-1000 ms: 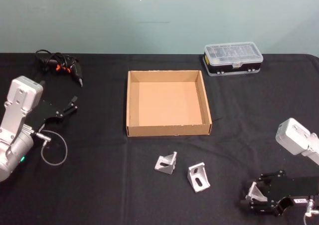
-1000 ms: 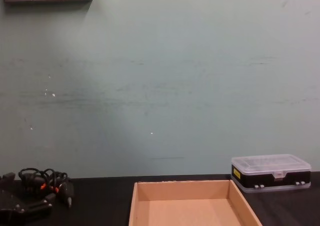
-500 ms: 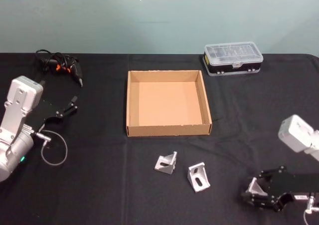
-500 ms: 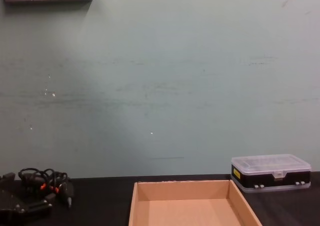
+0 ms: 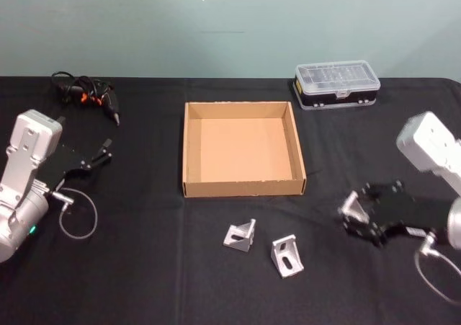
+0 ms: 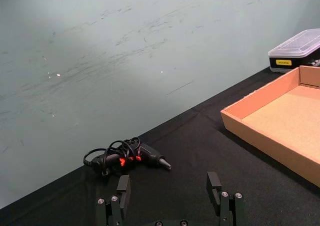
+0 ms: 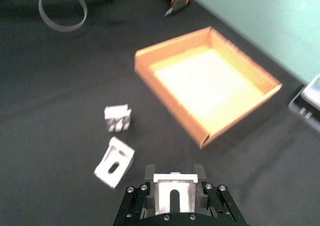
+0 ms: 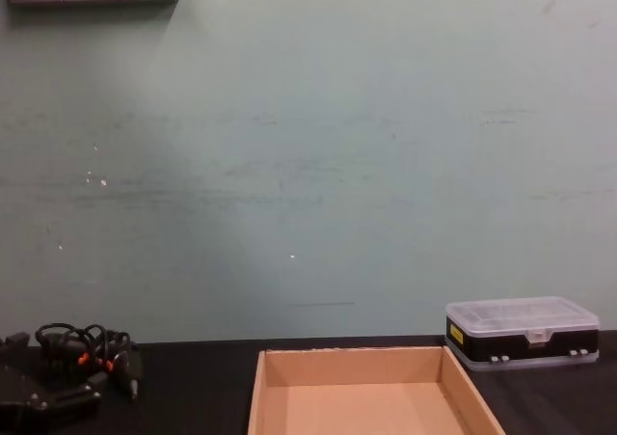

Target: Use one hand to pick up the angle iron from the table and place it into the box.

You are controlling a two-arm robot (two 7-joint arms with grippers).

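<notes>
— How much of the box does the chest view give?
— The far wall and some floor; the bottom edge cuts the rest.
— And the angle iron?
— Its lower part sits hidden inside the right gripper (the right wrist view crops the organiser case too).

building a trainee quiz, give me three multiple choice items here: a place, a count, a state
1. Where is the clear-lidded black plastic organiser case?
A) on the black table, past the far right corner of the tan cardboard box
B) inside the box
C) in a gripper

2. How many silver metal angle irons lie loose on the table?
A) none
B) two
C) four

3. The right gripper is:
A) open and empty
B) open over the box
C) shut on a third angle iron

Answers: 1 A, it stands outside the box; 2 B, both lie before it; 3 C, the bracket sits between its fingers. The left gripper is parked at the table's left.
</notes>
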